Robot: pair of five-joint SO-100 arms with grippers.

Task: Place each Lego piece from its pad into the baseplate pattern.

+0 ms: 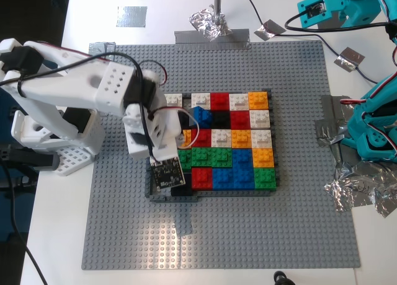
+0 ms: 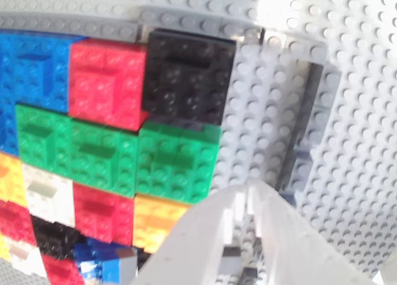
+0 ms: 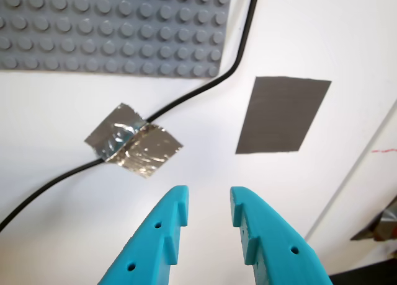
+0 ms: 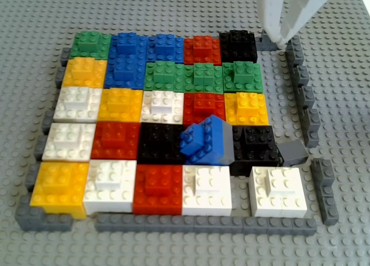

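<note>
Mostly filled, the baseplate pattern (image 1: 226, 142) keeps an empty column beside our first gripper (image 2: 248, 195), fingers nearly closed on nothing, a green Lego piece (image 2: 178, 162) at ten o'clock, while our second gripper (image 3: 209, 210) hangs released over a pad (image 3: 282, 114).

surface: white tabletop (image 1: 56, 235) | far corner: dark | light: bright, glare on top

White arm (image 1: 80, 87) hiding the mosaic's corner, second hand's (image 3: 208, 217) arm cropped.

bare frame corner (image 4: 276, 63) open, tilted blue brick (image 4: 207, 140) – obstacle
</note>
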